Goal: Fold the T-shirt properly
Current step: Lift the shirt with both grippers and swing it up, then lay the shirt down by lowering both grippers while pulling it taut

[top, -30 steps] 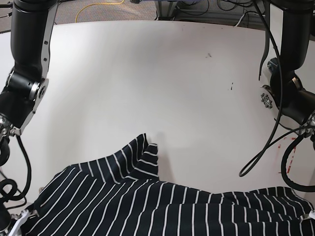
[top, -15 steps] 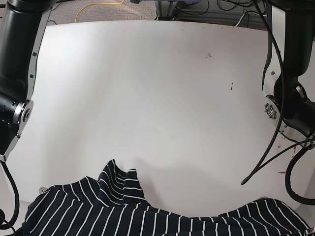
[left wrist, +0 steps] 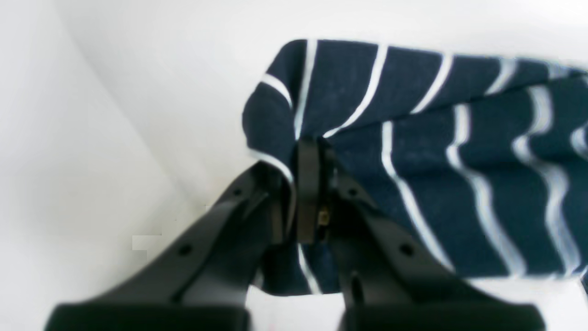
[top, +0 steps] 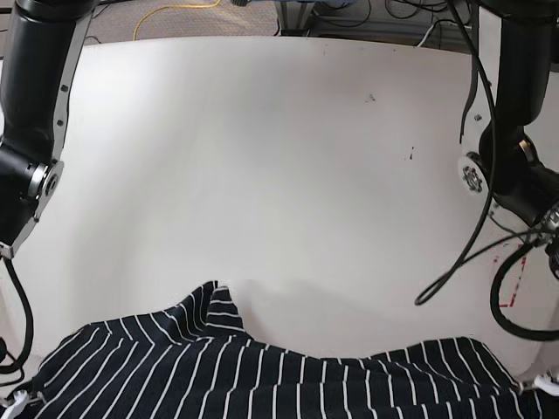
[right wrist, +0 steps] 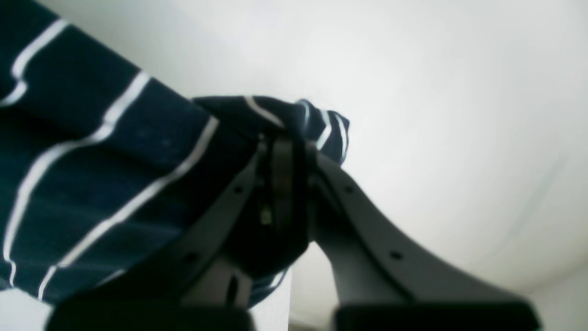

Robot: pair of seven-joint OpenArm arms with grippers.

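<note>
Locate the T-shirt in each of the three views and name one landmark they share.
Base: T-shirt spread along the bottom edge.
Left wrist: it fills the upper right, a corner pinched in the left tool.
Right wrist: it fills the left side, a corner pinched in the right tool.
Shared landmark: the white table.

White table [top: 279, 157] carries the striped T-shirt [top: 262, 375] along its near edge

No readable text or labels anywhere.
</note>
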